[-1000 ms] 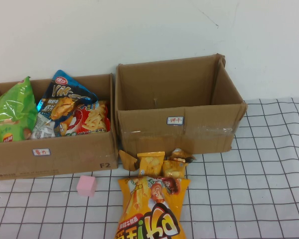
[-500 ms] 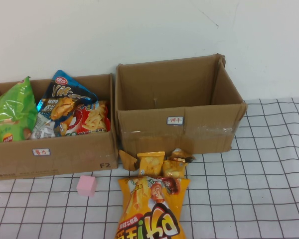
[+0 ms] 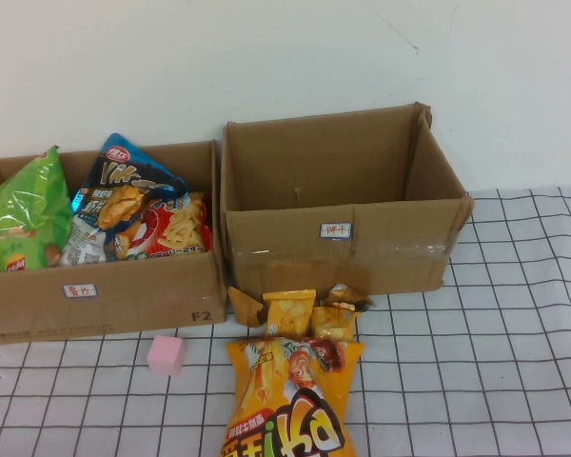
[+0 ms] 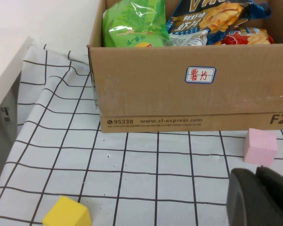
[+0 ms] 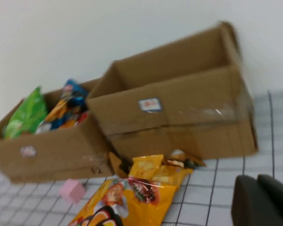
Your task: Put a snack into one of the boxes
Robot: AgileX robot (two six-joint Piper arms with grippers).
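Note:
A large orange snack bag [image 3: 285, 405] lies on the checked cloth in front of the boxes, with small yellow snack packets [image 3: 300, 309] just behind it. The right cardboard box [image 3: 343, 238] is empty. The left cardboard box [image 3: 105, 290] holds a green bag [image 3: 24, 209], a blue bag [image 3: 119, 195] and a red bag [image 3: 176, 224]. Neither gripper shows in the high view. My left gripper [image 4: 257, 176] is shut and empty, high over the cloth near the left box [image 4: 179, 99]. My right gripper [image 5: 257, 183] is shut and empty, to the right of the orange bag [image 5: 127, 195].
A pink cube [image 3: 166, 354] sits in front of the left box; it also shows in the left wrist view [image 4: 260, 146]. A yellow cube [image 4: 67, 214] lies near the table's left edge. A white wall stands behind the boxes.

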